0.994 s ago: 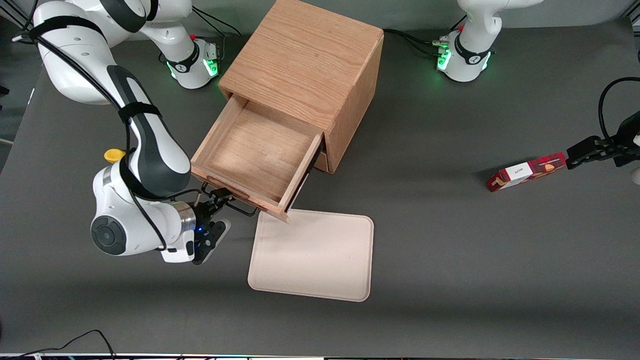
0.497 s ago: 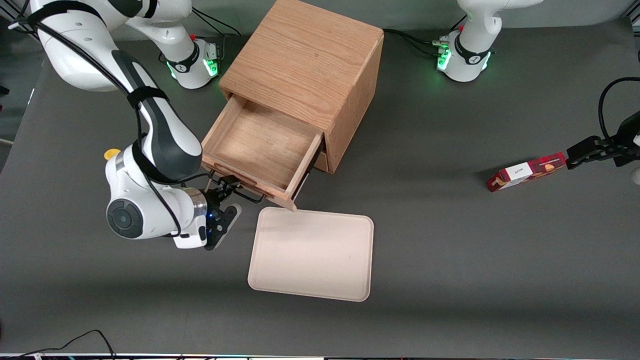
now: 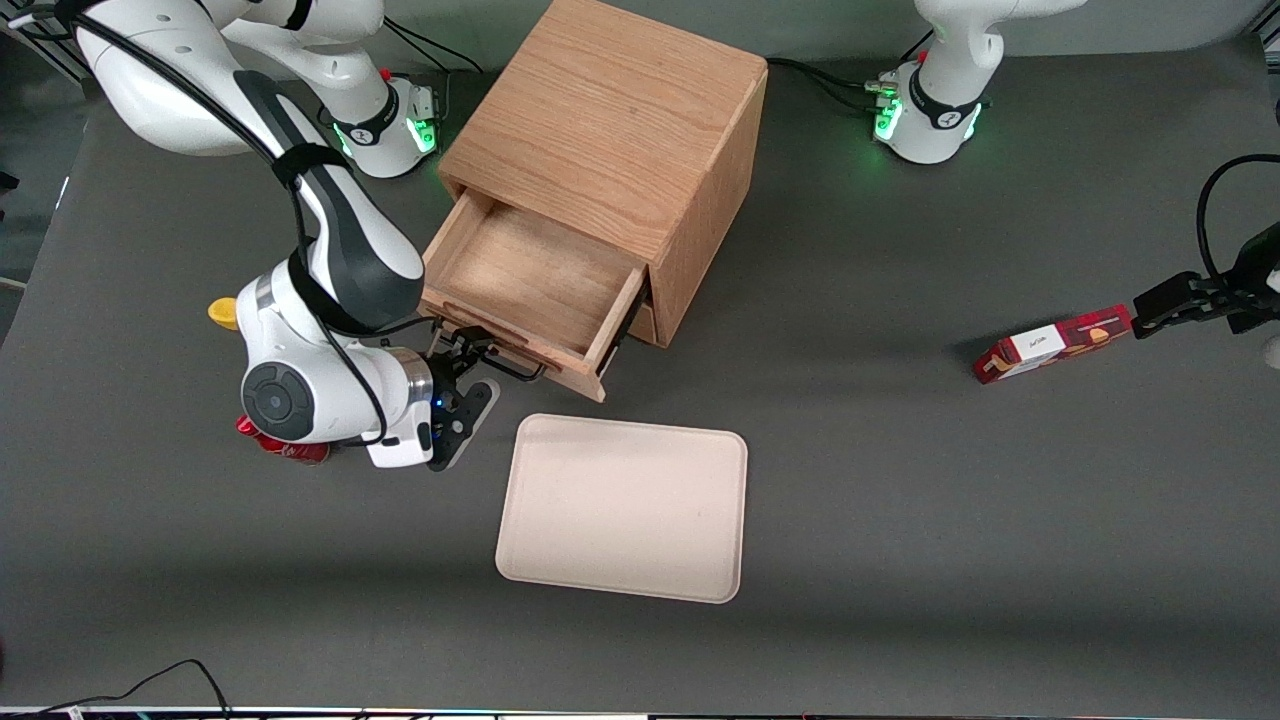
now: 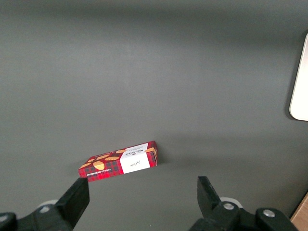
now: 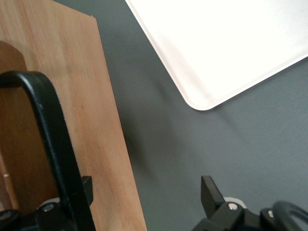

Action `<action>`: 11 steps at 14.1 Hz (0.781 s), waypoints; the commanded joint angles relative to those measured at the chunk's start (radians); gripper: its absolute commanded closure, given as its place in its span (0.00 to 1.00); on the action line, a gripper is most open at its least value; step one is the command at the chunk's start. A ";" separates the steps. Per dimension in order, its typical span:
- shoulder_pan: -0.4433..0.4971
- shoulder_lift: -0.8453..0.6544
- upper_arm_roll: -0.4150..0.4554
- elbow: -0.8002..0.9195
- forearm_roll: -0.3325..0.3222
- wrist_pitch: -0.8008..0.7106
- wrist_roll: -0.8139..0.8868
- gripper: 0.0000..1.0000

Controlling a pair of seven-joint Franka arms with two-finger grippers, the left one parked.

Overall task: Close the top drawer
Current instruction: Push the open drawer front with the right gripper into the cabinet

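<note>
The top drawer point(image 3: 530, 275) of the oak cabinet point(image 3: 610, 130) stands partly pulled out, its shallow tray bare inside. Its black wire handle point(image 3: 500, 358) faces the front camera. My right gripper point(image 3: 468, 385) is right in front of the drawer front, at the handle, and it is open. In the right wrist view the drawer front point(image 5: 72, 96) and the black handle point(image 5: 48, 125) fill the space by one finger, and the front's edge lies between the spread fingers of the gripper point(image 5: 147, 187). Nothing is clamped.
A beige tray point(image 3: 625, 510) lies flat on the table just nearer the camera than the drawer; its corner point(image 5: 216, 43) shows in the right wrist view. A red box point(image 3: 1055, 343) lies toward the parked arm's end. A yellow object point(image 3: 222, 312) and a red object point(image 3: 280, 445) sit by my wrist.
The top drawer has slid farther into the cabinet, and my gripper has moved with it toward the cabinet. A red object under my wrist has come into view.
</note>
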 commanded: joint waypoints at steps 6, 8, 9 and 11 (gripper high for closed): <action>-0.001 -0.127 0.043 -0.178 0.063 0.060 0.064 0.00; 0.000 -0.135 0.058 -0.192 0.066 0.063 0.090 0.00; -0.001 -0.136 0.075 -0.201 0.066 0.063 0.099 0.00; -0.001 -0.154 0.088 -0.226 0.066 0.063 0.119 0.00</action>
